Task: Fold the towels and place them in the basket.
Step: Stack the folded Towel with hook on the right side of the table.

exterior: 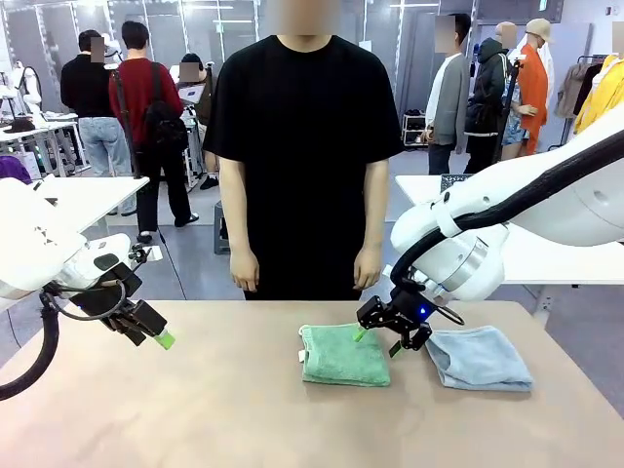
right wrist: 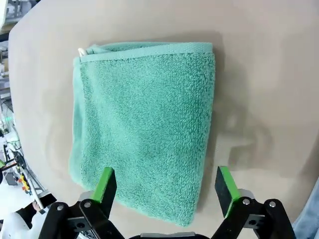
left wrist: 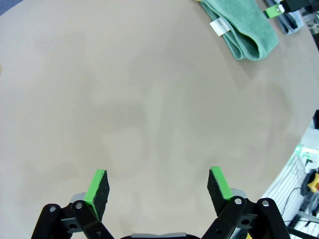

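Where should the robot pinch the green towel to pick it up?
Probably the edge of the green towel, the side toward the blue towel. It lies flat and folded on the table, so come straight down with the open right gripper hovering there, one finger on top, one just off the edge.

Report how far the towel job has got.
Done: the green towel lies folded on the table; the blue towel beside it looks folded too, loosely. In hand: the right gripper hangs open over the green towel's edge, gripping nothing; the left gripper is open over bare table. Left: getting both towels into a basket.
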`<state>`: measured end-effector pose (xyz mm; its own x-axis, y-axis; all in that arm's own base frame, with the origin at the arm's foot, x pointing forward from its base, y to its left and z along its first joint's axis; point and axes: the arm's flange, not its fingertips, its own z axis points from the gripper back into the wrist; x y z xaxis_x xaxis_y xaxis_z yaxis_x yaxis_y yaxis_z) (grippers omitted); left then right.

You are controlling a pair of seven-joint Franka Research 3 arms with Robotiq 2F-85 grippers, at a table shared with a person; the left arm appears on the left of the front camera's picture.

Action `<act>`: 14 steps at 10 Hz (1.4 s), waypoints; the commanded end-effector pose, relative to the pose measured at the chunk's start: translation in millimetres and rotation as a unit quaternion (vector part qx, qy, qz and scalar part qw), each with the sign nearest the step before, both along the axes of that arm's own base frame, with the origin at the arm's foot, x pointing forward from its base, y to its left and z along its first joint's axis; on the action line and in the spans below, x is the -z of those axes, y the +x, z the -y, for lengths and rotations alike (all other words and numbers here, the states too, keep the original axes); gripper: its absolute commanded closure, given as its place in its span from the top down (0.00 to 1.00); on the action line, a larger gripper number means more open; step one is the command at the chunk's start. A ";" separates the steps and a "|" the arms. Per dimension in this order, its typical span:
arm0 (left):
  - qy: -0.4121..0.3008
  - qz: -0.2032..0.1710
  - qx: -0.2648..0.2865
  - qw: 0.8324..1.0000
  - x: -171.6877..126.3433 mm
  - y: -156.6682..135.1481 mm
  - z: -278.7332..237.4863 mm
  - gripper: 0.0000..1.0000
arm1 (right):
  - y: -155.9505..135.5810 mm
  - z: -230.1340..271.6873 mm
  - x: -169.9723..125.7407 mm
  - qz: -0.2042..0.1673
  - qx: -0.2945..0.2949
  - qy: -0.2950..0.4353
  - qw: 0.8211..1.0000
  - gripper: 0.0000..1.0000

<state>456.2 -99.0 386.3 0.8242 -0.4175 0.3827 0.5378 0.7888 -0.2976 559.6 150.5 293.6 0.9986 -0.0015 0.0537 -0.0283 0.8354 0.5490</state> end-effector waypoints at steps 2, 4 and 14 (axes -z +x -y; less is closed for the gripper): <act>0.002 -0.008 0.000 1.000 -3.2 2.0 0.3 1.00 | 3.2 2.5 7.4 0.013 0.000 0.024 1.000 1.00; 0.002 -0.008 0.000 1.000 -3.2 2.0 0.3 1.00 | 5.6 -1.3 14.4 0.006 -0.002 0.034 0.999 0.98; 0.002 -0.008 0.000 1.000 -3.2 2.0 0.3 1.00 | 12.1 -13.7 23.7 -0.010 0.016 0.041 0.999 0.00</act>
<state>456.2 -99.1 386.3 0.8242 -0.4175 0.3827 0.5378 0.7888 -0.2977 568.4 158.7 272.0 0.9990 -0.0346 0.0276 0.0106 0.7916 0.6109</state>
